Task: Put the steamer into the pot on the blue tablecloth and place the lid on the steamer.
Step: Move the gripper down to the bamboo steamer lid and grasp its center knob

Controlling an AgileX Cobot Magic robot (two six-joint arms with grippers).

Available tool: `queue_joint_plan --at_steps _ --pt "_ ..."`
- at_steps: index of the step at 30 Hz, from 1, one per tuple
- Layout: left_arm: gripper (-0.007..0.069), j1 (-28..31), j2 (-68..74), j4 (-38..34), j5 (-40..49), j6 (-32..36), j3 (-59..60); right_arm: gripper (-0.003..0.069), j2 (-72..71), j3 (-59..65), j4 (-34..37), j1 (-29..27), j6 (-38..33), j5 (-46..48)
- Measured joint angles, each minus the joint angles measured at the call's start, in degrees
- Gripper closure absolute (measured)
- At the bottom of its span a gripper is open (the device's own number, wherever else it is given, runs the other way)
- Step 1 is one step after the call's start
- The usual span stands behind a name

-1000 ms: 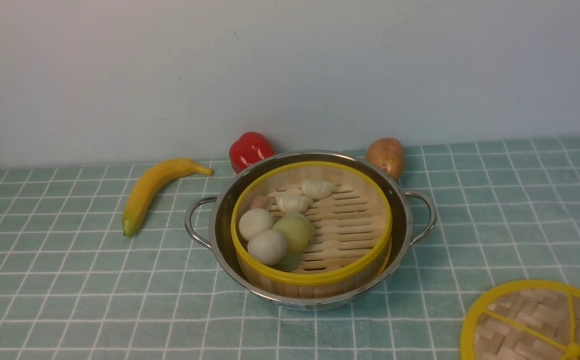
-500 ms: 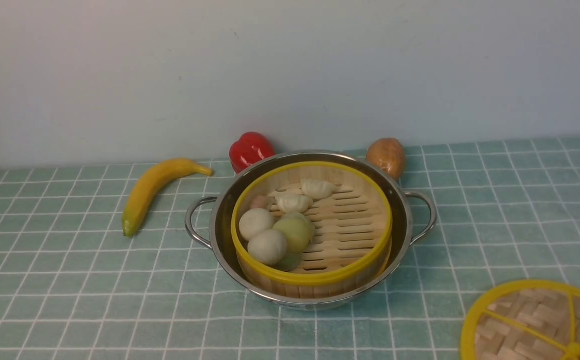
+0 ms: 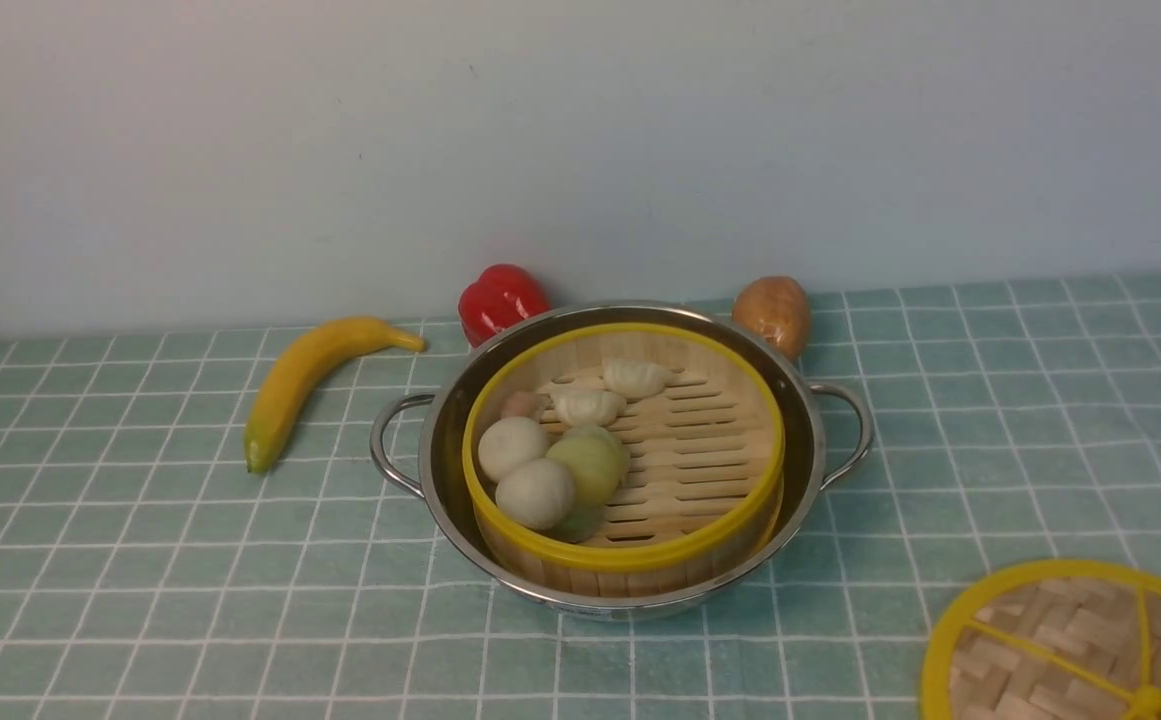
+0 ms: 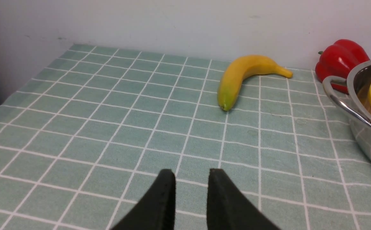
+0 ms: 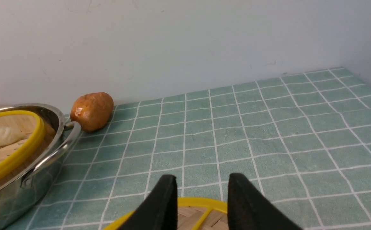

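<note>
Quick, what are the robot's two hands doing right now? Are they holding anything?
Left gripper: open a little, holding nothing.
Right gripper: open, holding nothing, close to the lid.

Left hand point(image 4: 190, 172), right hand point(image 5: 202, 176): black tapered fingers point(image 4: 159, 204).

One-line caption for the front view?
Steamer holding buns sits in the pot on the blue tablecloth; lid lies apart, front right.

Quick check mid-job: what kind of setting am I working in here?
Probably a staged kitchen tabletop, not a real kitchen: blue tablecloth against bare wall, pot holding steamer, banana and red pepper lying loose.
</note>
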Motion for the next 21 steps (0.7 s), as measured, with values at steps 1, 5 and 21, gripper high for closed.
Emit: queue_joint_plan --at_steps 1,5,21 --pt "0.0476 0.0 0.0 0.0 0.0 0.0 0.0 0.0416 0.0 0.0 -0.3 0.0 -0.1 0.0" --pt "0.0465 0.0 0.0 0.0 0.0 0.0 0.0 0.0416 0.0 0.0 -0.5 0.0 0.1 -6.3" --pt "0.0440 0.0 0.0 0.0 0.0 0.0 0.0 0.0416 16.5 -23.0 1.7 0.0 1.3 -11.7"
